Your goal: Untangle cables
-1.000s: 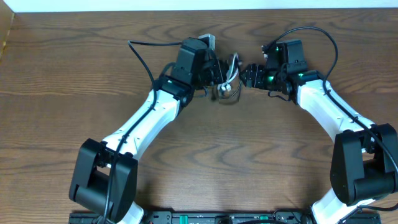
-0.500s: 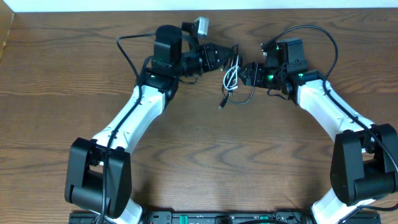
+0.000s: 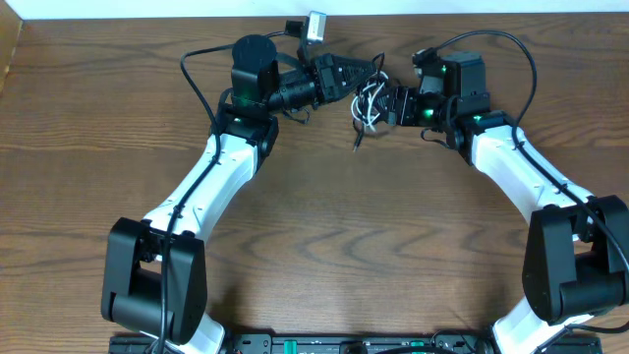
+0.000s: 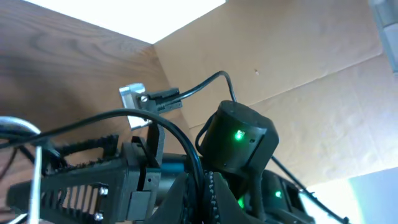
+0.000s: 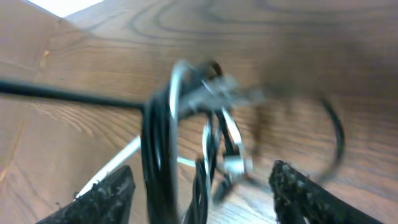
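The cables hang as one tangled bunch between my two grippers at the far middle of the table. The white cable (image 3: 369, 98) loops inside it, and the black cable (image 3: 358, 138) trails a loose end down toward the wood. My left gripper (image 3: 364, 79) reaches in from the left, and its jaws (image 4: 200, 200) are shut on the black cable (image 4: 155, 121). My right gripper (image 3: 386, 106) faces it from the right. Its fingers (image 5: 106, 193) stand wide apart, with the black cable (image 5: 158, 143) and the white cable (image 5: 112, 163) hanging between them, untouched by either pad.
The table's far edge (image 3: 550, 14) runs just behind both grippers. A cardboard wall (image 3: 8, 54) stands at the left. The right arm's own thick black wire (image 3: 496, 44) arches over its wrist, and the left arm's wire (image 3: 197, 69) loops out to the left.
My left gripper has lifted the cable bunch off the table and carried it toward the far edge. My right gripper has moved in around the bunch, its fingers narrowing slightly.
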`<state>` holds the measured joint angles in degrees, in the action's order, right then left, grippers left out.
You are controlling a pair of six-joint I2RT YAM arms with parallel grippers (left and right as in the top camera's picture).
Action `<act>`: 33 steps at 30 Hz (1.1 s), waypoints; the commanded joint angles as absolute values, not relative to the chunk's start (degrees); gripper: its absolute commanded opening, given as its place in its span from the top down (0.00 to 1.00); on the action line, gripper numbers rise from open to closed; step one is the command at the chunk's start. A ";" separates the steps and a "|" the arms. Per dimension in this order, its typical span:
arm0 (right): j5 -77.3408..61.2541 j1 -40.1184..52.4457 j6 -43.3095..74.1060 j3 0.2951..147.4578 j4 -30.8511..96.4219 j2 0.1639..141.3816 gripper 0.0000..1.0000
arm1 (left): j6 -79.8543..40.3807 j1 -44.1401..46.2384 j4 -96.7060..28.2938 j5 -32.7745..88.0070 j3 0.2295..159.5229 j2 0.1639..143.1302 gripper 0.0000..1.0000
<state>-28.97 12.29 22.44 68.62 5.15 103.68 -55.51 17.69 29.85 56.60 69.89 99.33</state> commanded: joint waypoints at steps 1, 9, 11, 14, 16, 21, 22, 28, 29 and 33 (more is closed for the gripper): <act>-29.32 12.47 22.63 68.79 3.18 104.18 0.37 | -61.52 17.43 33.41 55.90 70.50 98.98 0.93; -16.51 14.04 24.43 68.77 2.07 105.34 0.61 | -58.61 17.43 29.17 49.89 70.48 95.04 0.92; -13.30 14.17 24.45 68.77 3.16 105.56 0.89 | -52.90 17.43 18.98 44.07 70.48 92.92 0.93; -8.10 13.34 25.76 68.77 6.92 105.54 0.99 | -44.40 17.43 6.55 34.30 70.48 90.28 0.93; -5.63 12.45 25.71 68.77 9.89 105.54 0.99 | -39.83 17.43 -0.10 27.16 70.48 88.47 0.93; -3.25 9.26 25.63 68.79 17.52 105.54 0.99 | -32.51 17.41 -10.61 14.33 70.48 85.03 0.93; -3.97 8.82 25.43 68.77 18.35 105.54 0.99 | -31.46 17.41 -12.08 12.64 70.48 84.68 0.93; -11.14 6.44 19.33 68.90 22.17 105.54 0.99 | -25.67 17.19 -20.67 1.52 70.48 83.83 0.93; -11.11 6.11 19.07 68.99 22.96 105.54 0.99 | -25.02 16.95 -21.71 0.43 70.50 83.83 0.93; -10.85 3.68 18.13 69.01 25.43 105.54 0.99 | -23.07 14.63 -25.28 -2.50 70.48 83.77 0.93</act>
